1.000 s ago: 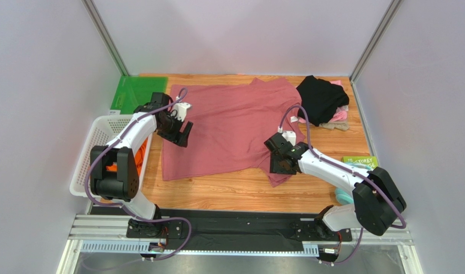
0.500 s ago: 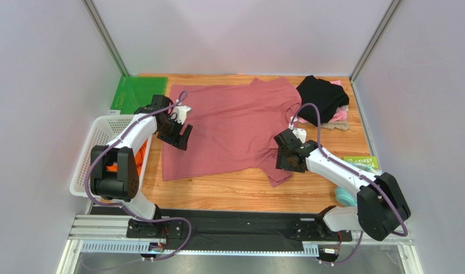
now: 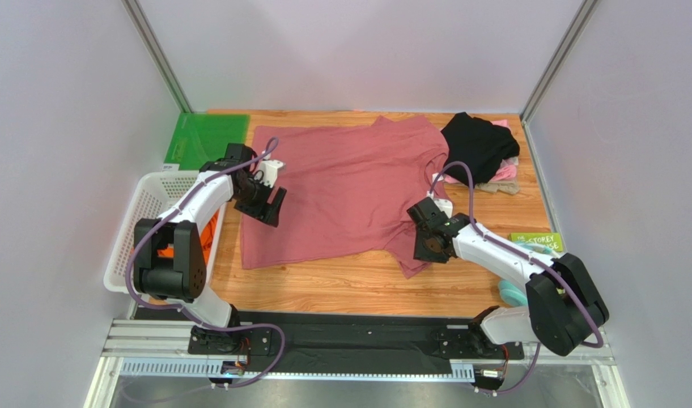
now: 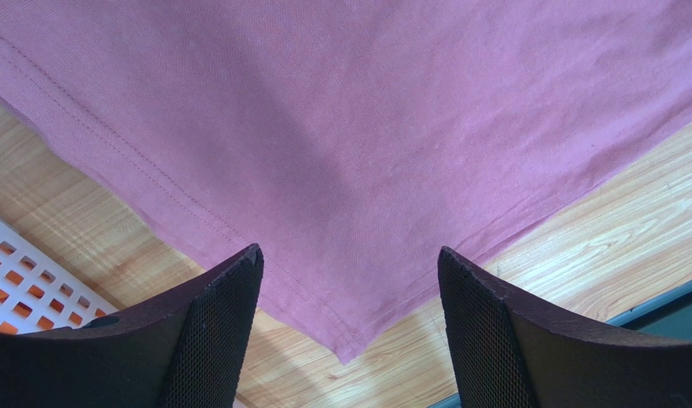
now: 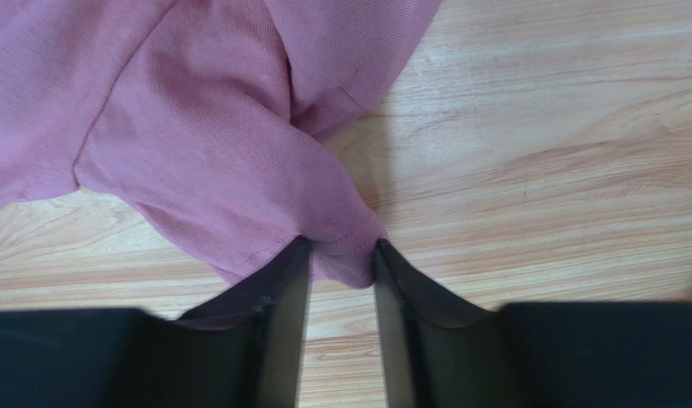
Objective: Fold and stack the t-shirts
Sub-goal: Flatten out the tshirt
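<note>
1. Top view: the rose shirt (image 3: 341, 191) lay spread on the table (image 3: 341, 285), its long axis running from the left gripper (image 3: 268, 204) across to the right gripper (image 3: 426, 246).
2. The left gripper hung over the hem side, and the right gripper sat at the near sleeve (image 3: 409, 259). Each arm was therefore nearer its own end of the cloth.
3. A black shirt (image 3: 477, 146) sat heaped beyond the right gripper. The basket (image 3: 149, 200) stood outboard of the left gripper, with orange cloth (image 3: 209, 234) in it.
4. Left wrist view: the left gripper (image 4: 349, 252) stood wide open with nothing held.
5. A hem corner (image 4: 345, 340) of the rose shirt (image 4: 366, 127) lay beneath the gap between the 2 fingers (image 4: 213, 323), and the rest of the cloth spread ahead of them. How far above the cloth the tips were could not be told.
6. Right wrist view: the right gripper (image 5: 341, 245) had its jaws drawn close, with the tip of the sleeve (image 5: 345, 246) between the 2 fingers (image 5: 281, 323) but not yet pinched.
7. From there the rose shirt (image 5: 213, 144) ran ahead and to one side, bunched in folds. Bare table (image 5: 536, 170) lay on the other side.
8. Judgement: the coming move turned on the sleeve. The body of the shirt lay ahead of the right gripper, so folding the sleeve inward meant carrying it forward over the cloth. The left gripper was placed to take the hem corner directly below it.
</note>
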You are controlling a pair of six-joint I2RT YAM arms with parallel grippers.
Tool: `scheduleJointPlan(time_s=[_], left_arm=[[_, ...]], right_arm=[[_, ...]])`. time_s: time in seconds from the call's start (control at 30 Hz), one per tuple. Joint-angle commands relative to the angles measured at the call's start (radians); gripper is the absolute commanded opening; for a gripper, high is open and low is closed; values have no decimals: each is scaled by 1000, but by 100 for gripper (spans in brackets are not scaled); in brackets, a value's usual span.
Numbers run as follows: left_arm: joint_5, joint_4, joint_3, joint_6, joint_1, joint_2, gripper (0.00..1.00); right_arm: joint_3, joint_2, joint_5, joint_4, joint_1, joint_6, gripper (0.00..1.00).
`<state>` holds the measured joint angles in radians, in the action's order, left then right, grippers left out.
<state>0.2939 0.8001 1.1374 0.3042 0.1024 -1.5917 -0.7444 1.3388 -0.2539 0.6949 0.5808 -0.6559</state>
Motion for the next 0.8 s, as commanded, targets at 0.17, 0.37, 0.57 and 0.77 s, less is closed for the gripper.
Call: scheduleJointPlan(time_s=[0.17, 0.37, 0.57, 0.77], left_arm=[[14, 2, -8, -16, 2, 21, 79], [19, -1, 4, -17, 2, -7, 77], [13, 8, 41, -7, 2, -22, 77], [19, 14, 59, -7, 2, -28, 76]], right_arm=[[-24, -30, 53, -17, 4, 9, 0], [-35, -116, 154, 80, 66, -16, 0], [-21, -165, 292, 117, 244, -97, 6], [-56, -119, 280, 162, 291, -94, 76]])
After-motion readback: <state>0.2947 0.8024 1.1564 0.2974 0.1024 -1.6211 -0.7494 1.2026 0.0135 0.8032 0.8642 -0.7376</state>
